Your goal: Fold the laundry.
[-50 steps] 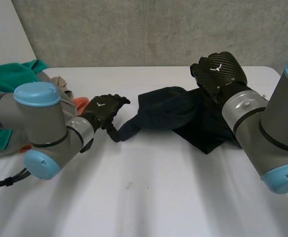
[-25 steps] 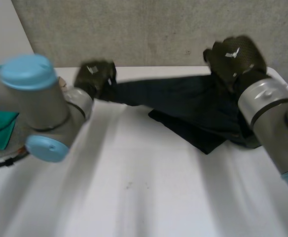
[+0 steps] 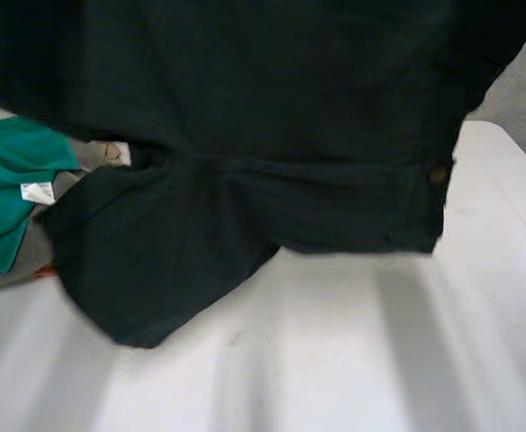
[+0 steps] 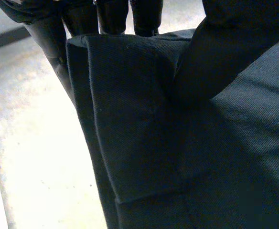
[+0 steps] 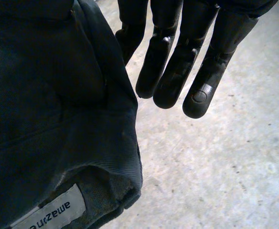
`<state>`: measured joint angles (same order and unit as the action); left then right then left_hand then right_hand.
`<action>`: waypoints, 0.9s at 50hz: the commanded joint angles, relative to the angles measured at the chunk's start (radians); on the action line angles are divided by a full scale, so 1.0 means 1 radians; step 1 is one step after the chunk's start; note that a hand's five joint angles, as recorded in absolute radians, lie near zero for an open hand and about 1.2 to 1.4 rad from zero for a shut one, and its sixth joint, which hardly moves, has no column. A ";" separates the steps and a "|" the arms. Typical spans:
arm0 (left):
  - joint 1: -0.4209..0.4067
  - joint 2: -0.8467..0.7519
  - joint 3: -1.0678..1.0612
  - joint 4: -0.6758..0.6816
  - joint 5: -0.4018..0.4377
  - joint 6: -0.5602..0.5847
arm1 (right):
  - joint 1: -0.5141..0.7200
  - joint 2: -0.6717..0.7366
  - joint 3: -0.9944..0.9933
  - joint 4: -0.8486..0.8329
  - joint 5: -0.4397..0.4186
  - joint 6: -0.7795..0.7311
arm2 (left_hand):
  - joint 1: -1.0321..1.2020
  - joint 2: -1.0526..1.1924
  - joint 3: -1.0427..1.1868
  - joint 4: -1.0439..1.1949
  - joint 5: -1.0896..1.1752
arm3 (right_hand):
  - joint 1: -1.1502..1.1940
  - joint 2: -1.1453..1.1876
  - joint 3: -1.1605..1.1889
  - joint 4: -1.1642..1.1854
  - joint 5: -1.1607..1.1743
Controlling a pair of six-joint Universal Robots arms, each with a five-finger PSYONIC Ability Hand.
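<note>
Head view: the dark garment [image 3: 263, 135] hangs spread across the camera, its lower part draping down to the white tabletop [image 3: 380, 360] toward 7 o'clock. A small brass button [image 3: 439, 173] sits near its edge at 3 o'clock. Held up and stretched wide like this, the garment is probably being opened out so that it can be laid flat before any fold is made. The folding itself has not yet begun.

At 9 o'clock of the garment a pile waits on the tabletop. It includes a teal cloth [image 3: 11, 189] with a white tag [image 3: 38, 192] and something grey [image 3: 11, 270] beneath it.

In the left wrist view the left hand [image 4: 51, 36] is at a doubled hem of the garment, and the cloth covers most of it. Whether it is clamped on that hem cannot be told.

In the right wrist view the right hand [image 5: 177, 71] holds the garment's edge between thumb and fingers, only the outer fingers clear of the fabric. The garment hangs from it on the thumb side, a white label [image 5: 53, 212] showing at its lower edge.
</note>
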<state>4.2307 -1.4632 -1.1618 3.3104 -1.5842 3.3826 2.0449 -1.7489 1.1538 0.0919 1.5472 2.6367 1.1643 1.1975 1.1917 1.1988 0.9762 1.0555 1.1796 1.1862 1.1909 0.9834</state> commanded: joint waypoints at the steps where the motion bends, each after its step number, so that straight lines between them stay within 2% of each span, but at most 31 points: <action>1: 0.005 -0.219 0.037 -0.008 0.004 0.006 | -0.006 0.172 0.018 0.005 -0.009 0.011 | 0.232 0.199 0.205 0.197 0.246 | 0.341 0.217 0.210 0.205 0.238; 8: 0.003 -0.534 0.123 0.012 0.010 0.064 | -0.040 0.443 0.004 -0.052 -0.006 0.028 | 0.232 0.199 0.205 0.197 0.246 | 0.341 0.217 0.210 0.205 0.238; 11: 0.000 -0.695 0.229 0.054 0.007 0.098 | -0.054 0.569 -0.025 -0.135 0.004 0.031 | 0.232 0.199 0.205 0.197 0.246 | 0.341 0.217 0.210 0.205 0.238; 16: 0.003 -0.936 0.456 0.130 0.010 0.149 | -0.055 0.770 -0.104 -0.300 0.080 0.020 | 0.232 0.199 0.205 0.197 0.246 | 0.341 0.217 0.210 0.205 0.238; 17: 0.003 -1.004 0.540 0.146 0.012 0.153 | -0.048 0.828 -0.132 -0.376 0.115 0.011 | 0.232 0.199 0.205 0.197 0.246 | 0.106 -0.018 -0.024 -0.029 0.004; 18: 0.003 -1.032 0.574 0.155 0.015 0.155 | -0.046 0.854 -0.140 -0.418 0.125 0.005 | 0.032 -0.001 0.004 -0.003 0.045 | -0.419 -0.543 -0.550 -0.555 -0.522; 19: 0.002 -1.057 0.602 0.164 0.018 0.155 | -0.043 0.882 -0.152 -0.464 0.131 -0.006 | -0.403 -0.436 -0.431 -0.438 -0.390 | -0.881 -1.005 -1.012 -1.016 -0.983; 20: 0.003 -1.075 0.626 0.167 0.023 0.155 | -0.043 0.902 -0.163 -0.486 0.136 -0.020 | -0.896 -0.929 -0.923 -0.930 -0.882 | -0.881 -1.005 -1.012 -1.016 -0.983; 21: 0.005 -1.089 0.658 0.173 0.023 0.155 | -0.042 0.937 -0.172 -0.516 0.136 -0.056 | -0.863 -0.896 -0.890 -0.898 -0.849 | -0.881 -1.005 -1.012 -1.016 -0.983; 23: 0.005 -1.089 0.666 0.178 0.023 0.155 | -0.042 0.953 -0.174 -0.518 0.131 -0.084 | -0.990 -1.023 -1.017 -1.024 -0.976 | -0.881 -1.005 -1.012 -1.016 -0.983; 28: 0.003 -1.028 0.619 0.181 0.013 0.152 | -0.035 0.933 -0.145 -0.511 0.136 -0.095 | -0.990 -1.023 -1.017 -1.024 -0.976 | -0.881 -1.005 -1.012 -1.016 -0.983; 31: 0.006 -0.933 0.484 0.179 0.001 0.152 | -0.038 0.864 -0.080 -0.498 0.134 -0.095 | -0.990 -1.023 -1.017 -1.024 -0.976 | -0.881 -1.005 -1.012 -1.016 -0.983; 35: 0.012 -0.794 0.253 0.170 -0.003 0.156 | -0.054 0.700 0.024 -0.407 0.102 -0.104 | -0.990 -1.023 -1.017 -1.024 -0.976 | -0.881 -1.005 -1.012 -1.016 -0.983; 41: 0.003 -0.508 -0.145 0.112 -0.010 0.146 | -0.094 0.549 0.185 -0.132 -0.110 -0.106 | -0.919 -0.952 -0.946 -0.953 -0.905 | -0.881 -1.005 -1.012 -1.016 -0.983; 45: -0.008 -0.350 -0.361 0.051 -0.011 0.127 | -0.146 0.474 0.277 0.003 -0.193 -0.107 | -0.672 -0.705 -0.700 -0.707 -0.659 | -0.881 -1.005 -1.012 -1.016 -0.983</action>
<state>4.2374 -2.0525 -1.1981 3.4421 -1.5942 3.5311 1.9609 -1.1671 1.3018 -0.1128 1.4948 2.5299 0.2070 0.2170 0.2192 0.2131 0.0516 0.2102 0.2202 0.2127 0.2381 0.0670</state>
